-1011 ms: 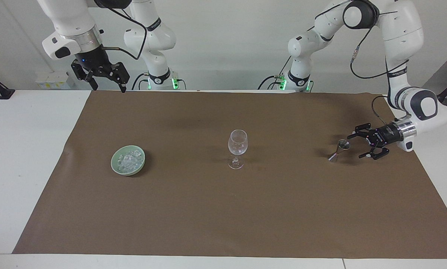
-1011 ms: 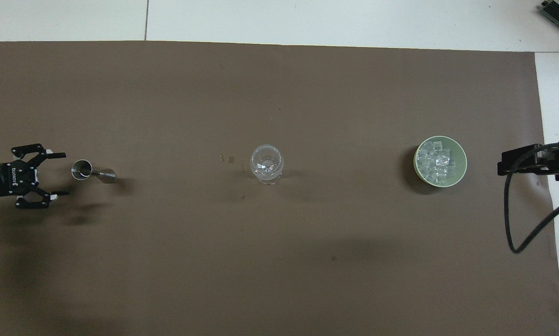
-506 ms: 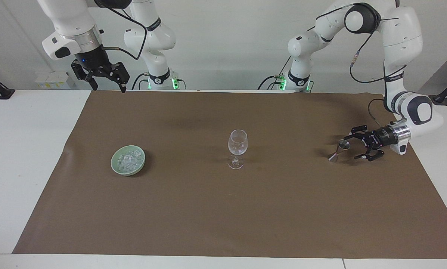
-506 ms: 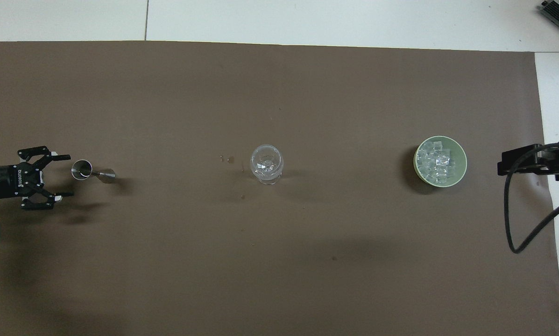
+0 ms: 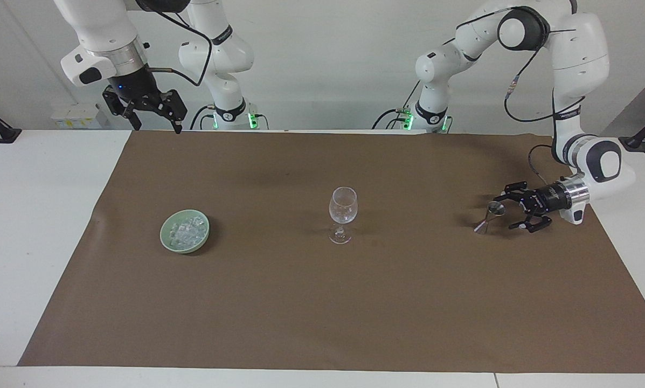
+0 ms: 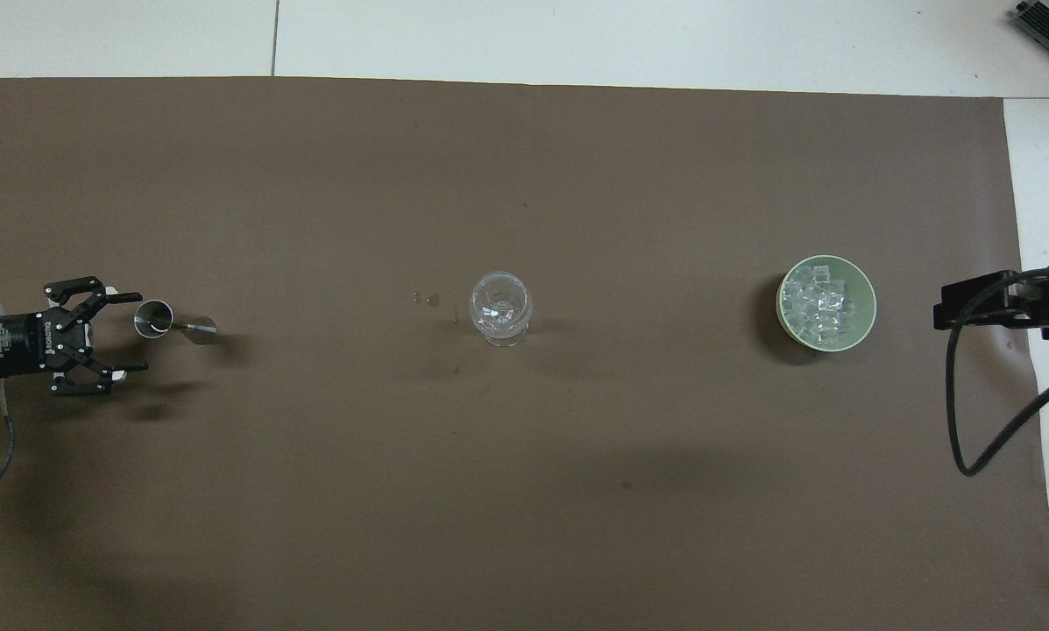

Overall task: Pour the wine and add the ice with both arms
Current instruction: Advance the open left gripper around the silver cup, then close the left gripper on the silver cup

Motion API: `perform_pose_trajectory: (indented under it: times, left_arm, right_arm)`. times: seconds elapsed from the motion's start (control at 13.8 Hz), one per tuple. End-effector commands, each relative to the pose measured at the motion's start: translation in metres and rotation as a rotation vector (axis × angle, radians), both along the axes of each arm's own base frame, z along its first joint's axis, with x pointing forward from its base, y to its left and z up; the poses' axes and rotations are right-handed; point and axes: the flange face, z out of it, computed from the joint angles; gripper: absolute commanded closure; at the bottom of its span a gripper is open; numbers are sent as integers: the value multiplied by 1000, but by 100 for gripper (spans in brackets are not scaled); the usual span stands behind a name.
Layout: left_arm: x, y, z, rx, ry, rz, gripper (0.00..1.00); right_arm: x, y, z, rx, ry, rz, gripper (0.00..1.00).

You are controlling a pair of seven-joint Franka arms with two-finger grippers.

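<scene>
The left gripper (image 5: 508, 212) lies low beside the metal jigger (image 5: 489, 216), jaws wide and empty, while the right gripper (image 5: 151, 114) waits raised, jaws open.

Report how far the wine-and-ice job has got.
Done: nothing visible. The stemmed glass looks empty, and the ice lies heaped in the green bowl. In hand: the left gripper, open, sits low beside the metal jigger without gripping it. The right gripper, open, waits high near its base. Left: grasp the jigger, pour into the glass, add ice.
</scene>
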Motion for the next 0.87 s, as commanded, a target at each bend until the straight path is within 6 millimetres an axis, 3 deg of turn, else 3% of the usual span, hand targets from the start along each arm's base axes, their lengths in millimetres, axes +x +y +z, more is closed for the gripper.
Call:
perform_pose_trajectory:
  times: [0.0, 0.79]
  left_arm:
    - [0, 0, -6, -33, -16, 24, 0]
    - [4, -20, -23, -13, -6, 16, 0]
  right_arm:
    - [-7, 0, 2, 15, -1, 20, 0]
    - [-7, 0, 0, 14, 2, 20, 0]
